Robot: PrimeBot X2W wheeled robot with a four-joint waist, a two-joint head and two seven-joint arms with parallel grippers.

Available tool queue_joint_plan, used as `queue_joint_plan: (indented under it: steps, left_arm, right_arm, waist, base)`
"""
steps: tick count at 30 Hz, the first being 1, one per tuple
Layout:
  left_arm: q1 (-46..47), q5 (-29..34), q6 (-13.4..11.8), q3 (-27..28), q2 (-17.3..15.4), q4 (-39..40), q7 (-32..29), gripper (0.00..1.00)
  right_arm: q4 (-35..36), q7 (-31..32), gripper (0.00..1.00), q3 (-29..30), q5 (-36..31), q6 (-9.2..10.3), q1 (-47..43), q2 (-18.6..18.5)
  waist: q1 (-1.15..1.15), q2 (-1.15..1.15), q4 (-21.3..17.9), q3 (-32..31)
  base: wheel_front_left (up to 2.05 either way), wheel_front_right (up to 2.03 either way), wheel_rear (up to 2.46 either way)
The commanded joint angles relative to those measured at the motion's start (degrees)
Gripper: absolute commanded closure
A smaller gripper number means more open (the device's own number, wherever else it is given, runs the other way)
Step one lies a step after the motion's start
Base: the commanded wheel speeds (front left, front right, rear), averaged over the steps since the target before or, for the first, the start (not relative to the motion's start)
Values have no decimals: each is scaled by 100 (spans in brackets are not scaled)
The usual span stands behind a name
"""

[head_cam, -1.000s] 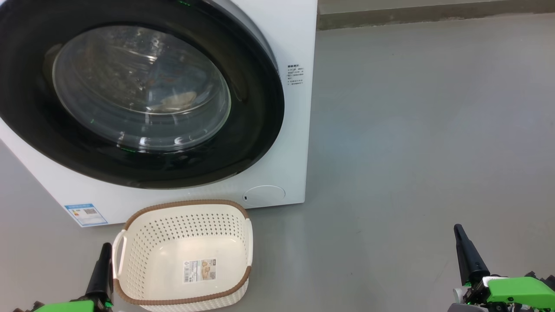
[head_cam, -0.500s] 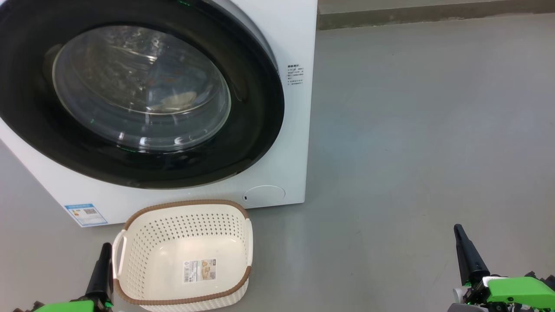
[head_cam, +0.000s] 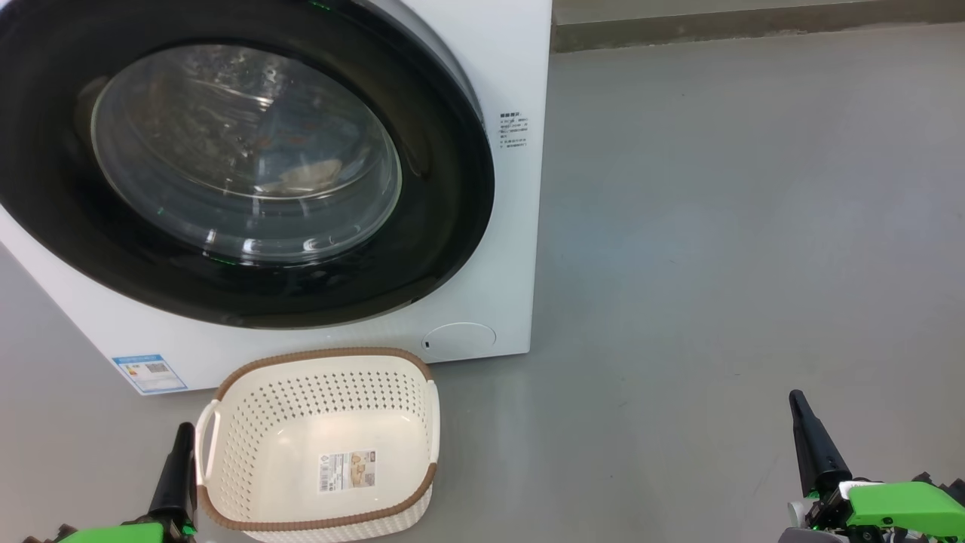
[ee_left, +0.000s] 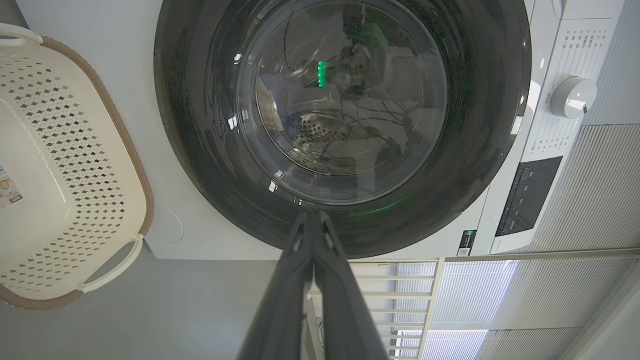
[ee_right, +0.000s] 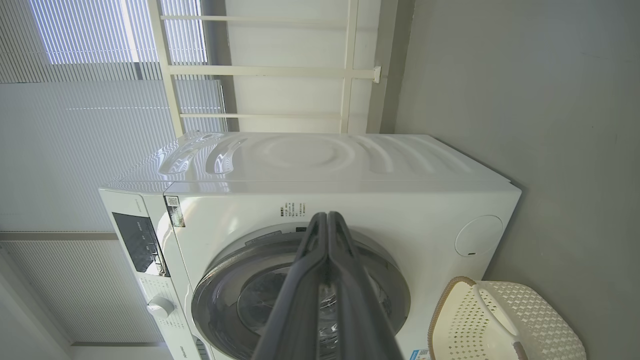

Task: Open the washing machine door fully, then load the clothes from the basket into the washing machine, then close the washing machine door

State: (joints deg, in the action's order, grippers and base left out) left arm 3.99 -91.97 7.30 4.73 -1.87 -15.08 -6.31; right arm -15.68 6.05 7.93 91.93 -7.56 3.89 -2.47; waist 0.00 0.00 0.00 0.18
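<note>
Three steps make up this job, and I judge all three done. At the lower left of the head view my left claw (head_cam: 182, 436) rests low, its two dark fingers pressed together on nothing; its wrist view shows the same closed pair pointing at the glass.

Next along, the washing machine door (head_cam: 445, 196) sits flush against the front. Its black ring looks seated all round as far as I can see, so I take it as closed, though I cannot tell whether the latch has caught. Through the bowl window a pale cream patch with hints of orange-brown lies low in the drum. That is the clothes (head_cam: 309, 175), inside the washing machine (head_cam: 516, 249).

Just below the door the basket (head_cam: 320, 353) stands on the floor close to the machine's front, holding nothing but the barcode sticker (head_cam: 347, 471) on its bottom. To its right the round flap (head_cam: 458, 340) is shut. Then comes grey floor (head_cam: 716, 264), and at the lower right my right claw (head_cam: 799, 409), likewise pinched shut and holding nothing, well apart from machine and basket.

As I judge it, nothing is left except perhaps confirming the latch.
</note>
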Motion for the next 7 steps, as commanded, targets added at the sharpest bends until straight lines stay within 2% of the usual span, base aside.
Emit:
queue_joint_plan:
  steps: [1, 7]
  left_arm:
    - [220, -20, 19, 178, -100, 105, -17, 100]
    - [220, -20, 19, 178, -100, 105, -17, 100]
  right_arm:
    - [166, 44, 100, -141, 24, 8, 230, -41]
    - [166, 44, 100, -141, 24, 8, 230, -41]
  waist:
    - [0, 0, 0, 0]
    - [0, 0, 0, 0]
  base:
    - [0, 0, 0]
    - [0, 0, 0]
